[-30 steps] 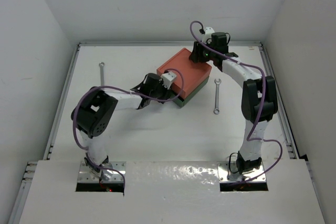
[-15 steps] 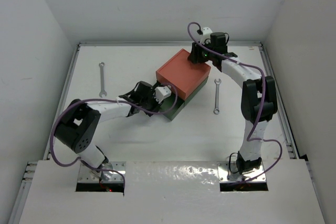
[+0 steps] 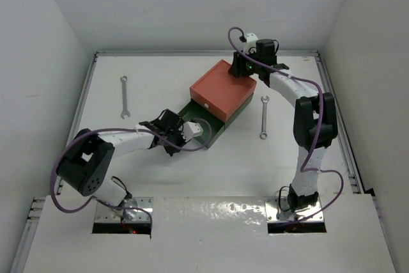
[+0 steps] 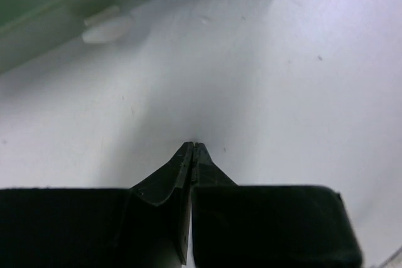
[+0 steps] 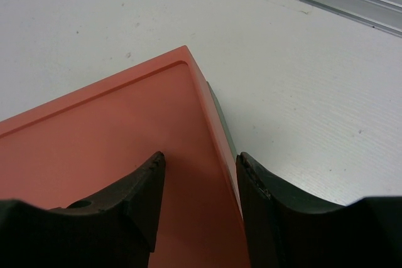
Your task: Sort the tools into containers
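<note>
The left gripper (image 4: 191, 145), fingers pressed together on nothing, sits near but not on the green box's (image 3: 216, 127) knob (image 4: 107, 28). One wrench (image 3: 124, 96) lies upper left, the other wrench (image 3: 263, 117) right of centre. The right gripper (image 5: 200, 156) straddles the orange box's (image 3: 223, 87) far corner with fingers apart, so a slip there could swivel both boxes.

In the top view, the green box (image 3: 216, 133) lies mostly hidden under the orange box (image 3: 222, 89). In the left wrist view it runs off the upper left edge, its white knob (image 4: 107, 26) blurred. In the right wrist view, the left and bottom edges cut off the orange box.
</note>
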{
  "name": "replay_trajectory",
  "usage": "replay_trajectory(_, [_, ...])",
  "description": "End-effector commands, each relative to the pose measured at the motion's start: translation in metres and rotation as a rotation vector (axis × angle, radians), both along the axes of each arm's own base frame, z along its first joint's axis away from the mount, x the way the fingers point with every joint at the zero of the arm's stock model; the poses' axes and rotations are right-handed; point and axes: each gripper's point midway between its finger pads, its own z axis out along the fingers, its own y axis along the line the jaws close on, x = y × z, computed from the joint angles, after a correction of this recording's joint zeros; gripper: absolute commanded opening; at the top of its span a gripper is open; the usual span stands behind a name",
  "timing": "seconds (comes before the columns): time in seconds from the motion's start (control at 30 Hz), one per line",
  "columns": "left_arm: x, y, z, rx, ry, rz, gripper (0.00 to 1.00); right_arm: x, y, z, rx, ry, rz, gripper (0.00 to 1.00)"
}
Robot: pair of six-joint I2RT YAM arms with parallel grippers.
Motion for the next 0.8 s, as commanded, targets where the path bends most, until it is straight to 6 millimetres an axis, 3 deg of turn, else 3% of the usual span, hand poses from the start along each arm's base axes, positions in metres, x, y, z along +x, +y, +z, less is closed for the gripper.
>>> replay_trajectory(0.0, [-0.002, -0.007, 0.037, -0.072, -0.088, -0.059, 0.0, -0.01, -0.006, -0.018, -0.055, 0.067, 0.003, 0.49])
replay_trajectory(0.07, [0.013, -0.022, 0.074, -0.175, -0.257, -0.139, 0.01, -0.011, -0.008, -0.016, -0.068, 0.06, 0.007, 0.5])
replay_trajectory(0.13, [0.034, -0.039, 0.137, -0.333, -0.516, -0.147, 0.06, -0.012, -0.008, -0.016, -0.073, 0.06, 0.009, 0.5])
replay_trajectory(0.2, [0.044, -0.053, 0.177, -0.443, -0.616, -0.141, 0.09, -0.013, -0.009, -0.016, -0.073, 0.06, 0.009, 0.5])
replay_trajectory(0.23, [0.047, -0.058, 0.182, -0.461, -0.6, -0.134, 0.11, -0.013, -0.009, -0.016, -0.074, 0.06, 0.006, 0.5])
replay_trajectory(0.27, [0.056, -0.066, 0.199, -0.488, -0.6, -0.118, 0.13, -0.013, -0.009, -0.015, -0.073, 0.06, 0.005, 0.5])
replay_trajectory(0.3, [0.068, -0.07, 0.178, -0.45, -0.526, -0.082, 0.14, -0.013, -0.009, -0.015, -0.071, 0.06, 0.002, 0.5])
replay_trajectory(0.4, [0.091, -0.075, 0.143, -0.362, -0.397, 0.003, 0.14, -0.012, -0.009, -0.017, -0.069, 0.063, -0.002, 0.5])
replay_trajectory(0.5, [0.103, -0.084, 0.128, -0.337, -0.39, -0.031, 0.13, -0.013, -0.008, -0.017, -0.067, 0.065, -0.004, 0.5])
replay_trajectory(0.77, [0.097, -0.088, 0.088, -0.288, -0.327, -0.124, 0.1, -0.012, -0.007, -0.017, -0.046, 0.068, -0.015, 0.5])
